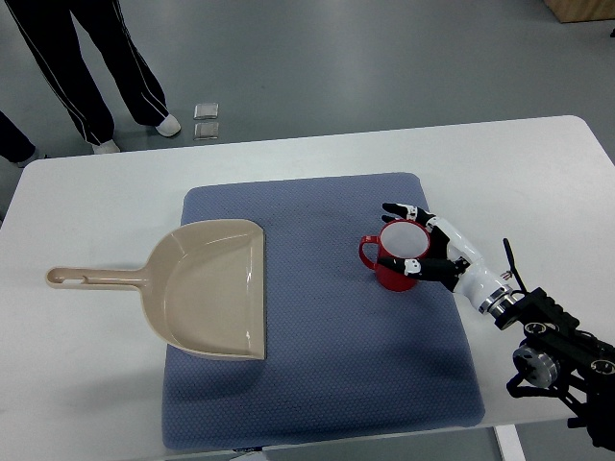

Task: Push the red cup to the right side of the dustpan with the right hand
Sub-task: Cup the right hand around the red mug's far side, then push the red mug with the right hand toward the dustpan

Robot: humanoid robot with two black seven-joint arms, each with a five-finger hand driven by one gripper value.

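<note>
A red cup [394, 271] with a white inside stands upright on the blue mat [317, 365], its handle pointing left. My right hand [415, 240] reaches in from the lower right and wraps the cup's right side: fingers curl over the far rim, and the thumb lies across the near rim. The beige dustpan [207, 288] lies on the mat's left part, its handle stretching left onto the white table [86, 384], its open mouth facing right. The cup sits well to the right of the dustpan's mouth. My left arm does not show.
A person's legs in dark trousers [96, 58] stand on the floor beyond the table's far left corner. Two small clear squares [206, 120] lie on the floor there. The table's near edge runs close by my right arm.
</note>
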